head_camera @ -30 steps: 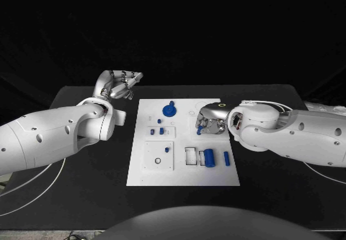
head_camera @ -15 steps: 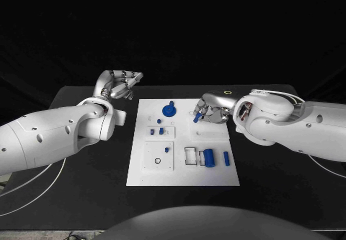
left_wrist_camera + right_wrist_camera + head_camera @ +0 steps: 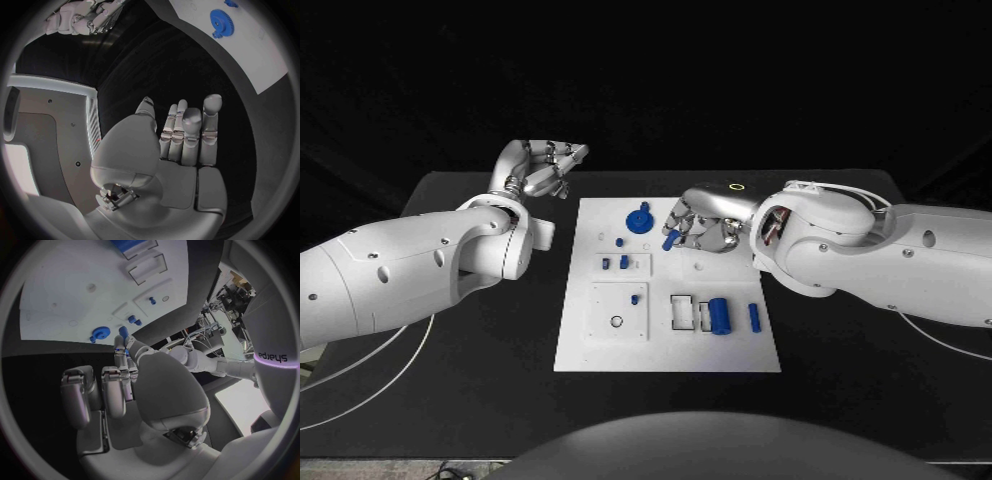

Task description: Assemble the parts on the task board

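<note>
Head view has my right hand point(image 3: 701, 228) hanging over the far right part of the task board point(image 3: 733, 355), pinching a small blue peg point(image 3: 672, 240) between its fingertips; the peg is a short rounded cylinder, tilted, with its lower end pointing down toward the board. Right wrist view shows the same peg point(image 3: 123, 333) at my fingertips, with the board beyond it.

My left hand point(image 3: 542, 168) sits off the board, beyond its far left corner, over the black table point(image 3: 473, 380). It holds nothing, and in the left wrist view one finger is bent toward the camera and the outer finger stands apart from the others.

On the board, a blue gear point(image 3: 640, 219) lies near the far edge, just beside the peg I hold. Two short blue pegs point(image 3: 616, 262) stand in a small block toward the left edge, and another small blue peg point(image 3: 636, 298) stands in the square plate near the left edge, which also carries a dark ring point(image 3: 615, 322). Near the right edge a blue cylinder point(image 3: 718, 316) lies beside a white rectangular frame point(image 3: 682, 311), and a slim blue bar point(image 3: 754, 318) lies just to its right. My right forearm covers the board's far right corner.
</note>
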{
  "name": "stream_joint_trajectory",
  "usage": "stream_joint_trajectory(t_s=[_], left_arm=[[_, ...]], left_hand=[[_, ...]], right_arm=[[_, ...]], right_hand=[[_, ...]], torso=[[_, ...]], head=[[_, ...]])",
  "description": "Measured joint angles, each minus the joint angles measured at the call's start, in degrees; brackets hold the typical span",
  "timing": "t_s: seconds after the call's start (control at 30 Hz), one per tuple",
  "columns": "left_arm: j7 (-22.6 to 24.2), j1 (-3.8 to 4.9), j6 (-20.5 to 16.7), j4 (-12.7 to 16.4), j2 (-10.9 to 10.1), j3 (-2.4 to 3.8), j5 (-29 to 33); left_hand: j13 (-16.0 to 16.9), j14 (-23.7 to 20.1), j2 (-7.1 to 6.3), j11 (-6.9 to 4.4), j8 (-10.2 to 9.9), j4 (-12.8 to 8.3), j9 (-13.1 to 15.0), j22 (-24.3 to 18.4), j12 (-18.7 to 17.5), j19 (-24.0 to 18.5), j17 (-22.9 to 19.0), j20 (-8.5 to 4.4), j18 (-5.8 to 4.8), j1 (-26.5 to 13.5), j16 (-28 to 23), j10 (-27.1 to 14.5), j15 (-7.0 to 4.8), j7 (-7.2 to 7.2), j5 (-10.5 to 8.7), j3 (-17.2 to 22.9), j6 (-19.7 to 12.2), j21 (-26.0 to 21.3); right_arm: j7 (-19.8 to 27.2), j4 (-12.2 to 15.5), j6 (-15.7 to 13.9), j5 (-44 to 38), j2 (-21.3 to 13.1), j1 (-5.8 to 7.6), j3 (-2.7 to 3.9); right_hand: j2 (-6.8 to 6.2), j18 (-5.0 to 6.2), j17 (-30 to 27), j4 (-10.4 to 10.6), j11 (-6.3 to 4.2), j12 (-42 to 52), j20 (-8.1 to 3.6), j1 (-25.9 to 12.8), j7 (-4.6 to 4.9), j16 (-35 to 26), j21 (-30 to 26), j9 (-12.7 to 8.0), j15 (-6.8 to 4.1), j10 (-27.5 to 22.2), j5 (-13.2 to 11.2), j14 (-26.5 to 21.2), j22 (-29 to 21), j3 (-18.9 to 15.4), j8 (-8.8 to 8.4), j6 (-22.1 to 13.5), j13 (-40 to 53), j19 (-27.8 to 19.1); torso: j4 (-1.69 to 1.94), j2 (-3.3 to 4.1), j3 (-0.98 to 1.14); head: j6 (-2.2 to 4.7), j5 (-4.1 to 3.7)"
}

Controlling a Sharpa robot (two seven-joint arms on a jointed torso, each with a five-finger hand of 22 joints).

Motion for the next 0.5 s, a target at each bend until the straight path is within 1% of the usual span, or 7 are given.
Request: stream_joint_trajectory(t_s=[0.3,0.43,0.5], left_arm=[[0.0,0.0,0.1,-0.2,0.3,0.0,0.0],[0.0,-0.01,0.1,-0.2,0.4,0.0,0.0],[0.0,-0.03,0.1,-0.2,0.4,0.0,0.0]], left_hand=[[0.0,0.0,0.0,0.0,0.0,0.0,0.0,0.0,0.0,0.0,0.0,0.0,0.0,0.0,0.0,0.0,0.0,0.0,0.0,0.0,0.0,0.0],[0.0,0.0,0.0,0.0,0.0,0.0,0.0,0.0,0.0,0.0,0.0,0.0,0.0,0.0,0.0,0.0,0.0,0.0,0.0,0.0,0.0,0.0],[0.0,0.0,0.0,0.0,0.0,0.0,0.0,0.0,0.0,0.0,0.0,0.0,0.0,0.0,0.0,0.0,0.0,0.0,0.0,0.0,0.0,0.0]], right_arm=[[2.7,0.0,1.6,0.9,4.8,-0.08,0.02],[3.9,-0.3,2.3,1.0,6.7,-0.43,0.02],[4.3,-0.5,2.6,1.0,7.5,-0.63,0.02]], right_hand=[[-0.32,0.0,0.0,0.0,0.0,0.0,0.23,-0.3,0.0,0.0,0.0,0.0,0.08,0.0,0.0,-0.1,0.0,0.0,0.0,0.0,0.0,-0.2],[-0.32,0.0,0.0,0.0,0.0,0.0,0.23,-0.3,0.0,0.0,0.0,0.0,0.08,0.0,0.0,-0.1,0.0,0.0,0.0,0.0,0.0,-0.2],[-0.33,0.0,0.0,0.0,0.0,0.0,0.23,-0.3,0.0,0.0,0.0,0.0,0.08,0.0,-0.1,-0.1,0.0,0.0,0.0,0.0,0.0,-0.2]], torso=[[0.0,0.02,-0.02],[0.07,0.07,-0.03],[0.08,0.07,-0.05]], head=[[0.0,0.03],[0.0,-0.02],[0.0,0.12]])
